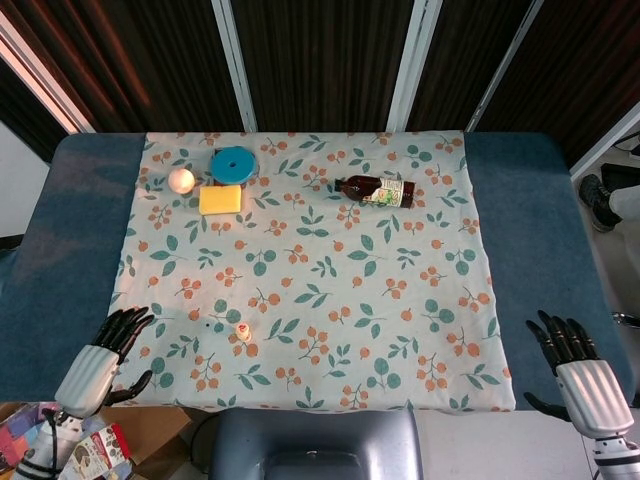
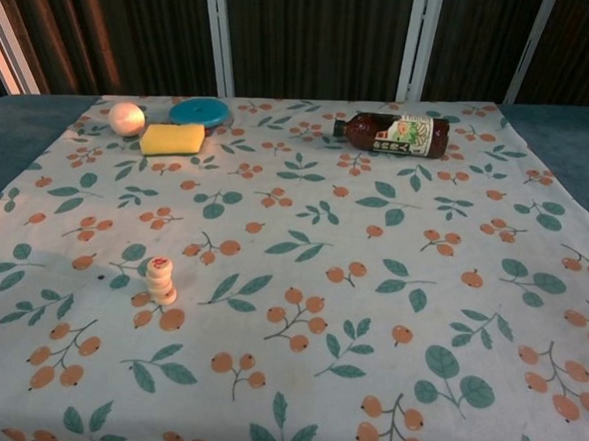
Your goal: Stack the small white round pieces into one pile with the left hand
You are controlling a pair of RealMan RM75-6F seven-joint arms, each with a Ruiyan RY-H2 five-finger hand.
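The surface [image 1: 60, 250] in front of me is padded in dark blue, and a floral cloth [image 1: 330, 290] printed with orange berries and green leaves covers its middle. Everything on it sits on that cloth.

Far across, right of centre, a brown bottle [image 1: 377, 190] with a pale label lies on its side, its neck pointing toward my left. At the far left corner of the cloth three things cluster together: a blue round disc [image 1: 231, 163], a yellow sponge [image 1: 220, 199] just in front of it and touching or nearly touching its edge, and a small cream ball [image 1: 181, 180] just beside the sponge on its left.

My left hand [image 1: 97, 362] hangs off the near left corner of the cloth, over the blue edge of the surface. Its fingers [image 1: 128, 324] are spread apart and stretched forward, released, holding nothing and touching nothing I can see. My right hand [image 1: 577, 368] is at the opposite near corner, past the cloth's right edge, its dark fingers [image 1: 555, 335] likewise fanned out and empty. Neither hand shows in the chest view.

The pile of small white round pieces [image 2: 161, 280] stands upright on the cloth near its front left part, well apart from my left hand. The top piece carries a red mark, and the pile leans a little unevenly.
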